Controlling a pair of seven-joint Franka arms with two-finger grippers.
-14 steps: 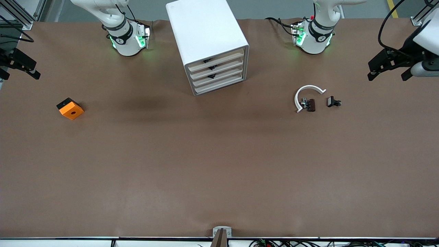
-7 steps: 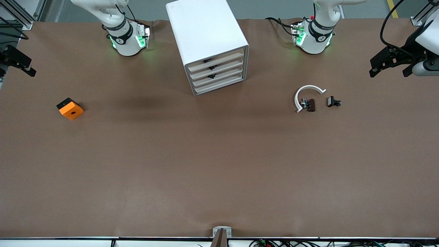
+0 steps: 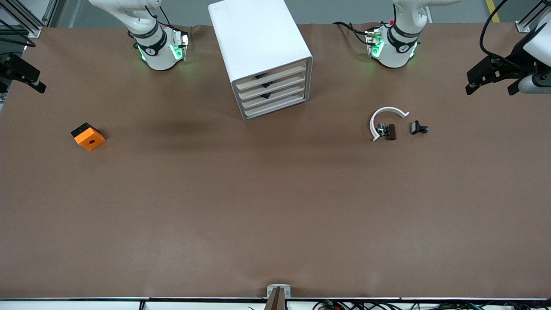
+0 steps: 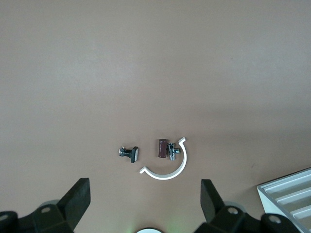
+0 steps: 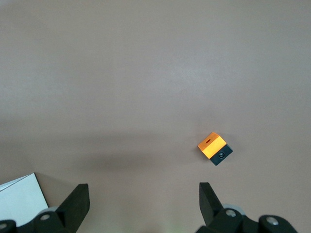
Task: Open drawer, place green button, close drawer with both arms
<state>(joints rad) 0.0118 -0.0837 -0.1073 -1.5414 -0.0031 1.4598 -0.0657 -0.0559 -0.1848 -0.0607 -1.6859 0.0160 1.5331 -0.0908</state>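
Note:
A white cabinet [image 3: 258, 43] with several shut drawers [image 3: 273, 93] stands between the arm bases. The green-capped button is not in view. My left gripper [image 3: 491, 82] is open and empty, up over the left arm's end of the table; its wrist view [image 4: 146, 194] looks down on two small black clips [image 4: 129, 153] and a white arc [image 4: 167, 171]. My right gripper [image 3: 25, 78] is open and empty, over the right arm's end of the table; its wrist view [image 5: 143, 194] shows the orange cube [image 5: 214, 148].
The orange cube with a hole [image 3: 88, 136] lies toward the right arm's end. The white arc [image 3: 384, 116] and the black clips [image 3: 418, 128] lie toward the left arm's end. The cabinet's corner shows in both wrist views [image 4: 291, 194] [image 5: 19, 199].
Both grippers have drifted slightly toward the far edge of the table. Nothing on the table has moved.

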